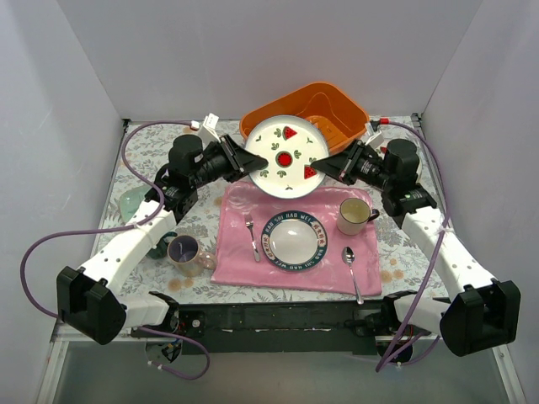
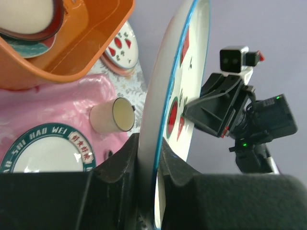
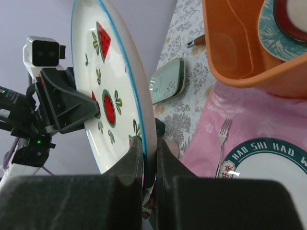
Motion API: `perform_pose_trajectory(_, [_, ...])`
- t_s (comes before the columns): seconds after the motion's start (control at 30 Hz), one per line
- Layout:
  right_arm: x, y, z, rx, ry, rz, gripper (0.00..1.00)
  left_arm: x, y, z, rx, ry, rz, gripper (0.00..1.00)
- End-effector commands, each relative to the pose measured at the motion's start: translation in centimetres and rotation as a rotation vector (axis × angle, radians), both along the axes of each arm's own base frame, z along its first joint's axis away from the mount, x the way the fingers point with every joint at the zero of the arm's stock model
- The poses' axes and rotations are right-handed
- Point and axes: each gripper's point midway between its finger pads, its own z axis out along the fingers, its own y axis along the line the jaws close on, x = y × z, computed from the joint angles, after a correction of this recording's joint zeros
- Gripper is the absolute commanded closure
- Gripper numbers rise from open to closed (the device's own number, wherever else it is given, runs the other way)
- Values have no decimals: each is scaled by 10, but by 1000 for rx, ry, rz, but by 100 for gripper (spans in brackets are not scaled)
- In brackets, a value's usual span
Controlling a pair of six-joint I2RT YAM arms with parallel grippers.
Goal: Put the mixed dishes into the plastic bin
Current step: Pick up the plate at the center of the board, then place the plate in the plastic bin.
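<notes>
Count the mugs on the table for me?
3: a cream mug right of the lettered plate, a lavender-lined mug beside the left arm, a dark green mug partly hidden under that arm. More could be hidden.

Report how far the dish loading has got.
Done: a teal plate with a red-rimmed bowl on top lies in the orange bin. In hand: the white watermelon plate, pinched at opposite rims by the left gripper and right gripper, at the bin's near rim. Left on the table: the lavender-lined mug, dark green mug, mint plate and a smaller fruit-marked plate beside the bin.
</notes>
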Motion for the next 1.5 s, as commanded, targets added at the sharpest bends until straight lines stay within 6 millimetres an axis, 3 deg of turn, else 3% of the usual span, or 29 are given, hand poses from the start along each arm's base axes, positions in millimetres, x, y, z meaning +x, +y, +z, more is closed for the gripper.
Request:
perform_pose_trajectory(0.0, [-4, 8, 45, 41, -181, 77, 99, -13, -2, 64, -131, -167, -43, 100])
perform_pose_trajectory(0.13, [-6, 7, 59, 45, -277, 104, 99, -12, -3, 63, -131, -161, -42, 100])
perform_pose_trajectory(0.23, [-3, 3, 64, 43, -307, 117, 99, -10, 1, 65, -125, -159, -15, 73])
perform_pose_trajectory(0.4, [16, -13, 72, 25, -359, 106, 99, -8, 19, 67, -67, -190, 67, 13])
perform_pose_trajectory(0.47, [30, -18, 75, -3, -386, 98, 99, -6, 35, 70, -29, -212, 142, 3])
perform_pose_trajectory(0.7, [79, -30, 78, -82, -394, 61, 99, -5, 86, 75, 51, -234, 318, 2])
perform_pose_trajectory(0.73, [91, -32, 67, -94, -351, 50, 99, -6, 89, 71, 62, -223, 327, 2])
perform_pose_trajectory(0.77, [97, -33, 77, -98, -371, 42, 99, -8, 91, 70, 68, -221, 334, 2])
perform_pose_trajectory(0.83, [115, -36, 66, -114, -337, 34, 99, -9, 95, 65, 80, -207, 350, 2])
perform_pose_trajectory(0.87, [122, -37, 78, -118, -364, 26, 99, -10, 96, 64, 81, -203, 354, 2])
perform_pose_trajectory(0.93, [139, -38, 68, -137, -344, 19, 99, -11, 100, 59, 91, -188, 371, 2])
perform_pose_trajectory(0.97, [146, -38, 75, -144, -365, 10, 99, -10, 102, 57, 97, -181, 378, 2])
perform_pose_trajectory(1.2, [200, -37, 46, -173, -320, -2, 99, -13, 109, 52, 111, -168, 410, 2])
perform_pose_trajectory(1.47, [231, -35, 8, -182, -258, -14, 99, -11, 112, 48, 120, -153, 432, 2])
